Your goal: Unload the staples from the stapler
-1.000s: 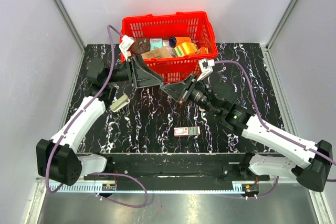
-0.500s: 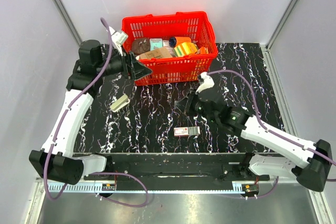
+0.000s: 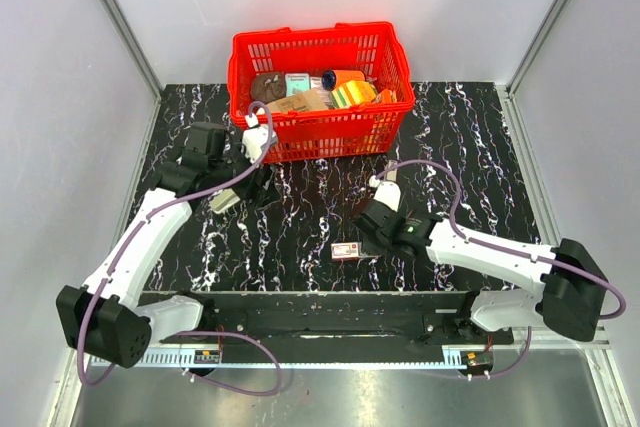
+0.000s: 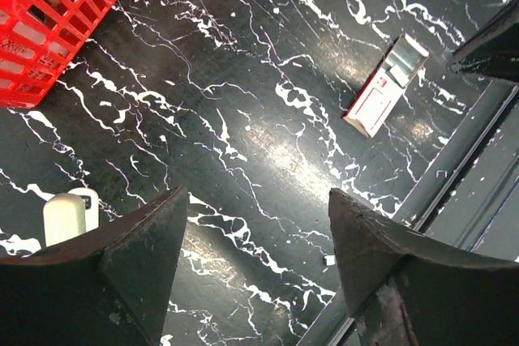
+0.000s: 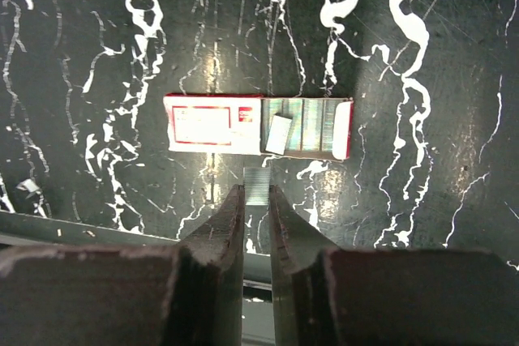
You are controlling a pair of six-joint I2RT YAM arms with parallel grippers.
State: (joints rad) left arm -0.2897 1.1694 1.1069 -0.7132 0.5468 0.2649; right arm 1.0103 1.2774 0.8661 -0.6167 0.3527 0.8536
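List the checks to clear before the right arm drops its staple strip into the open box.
1. Staple strip pinched in the right jaws: ok.
2. Staple box slid open, staples showing inside: ok.
3. Strip lined up over the open part: not ok; in the wrist view it shows just short of the box's near edge.
4. Left jaws open and empty: ok.
5. Stapler lying apart from the box, beside the left jaws: ok.
6. Stapler fully emptied: cannot tell.
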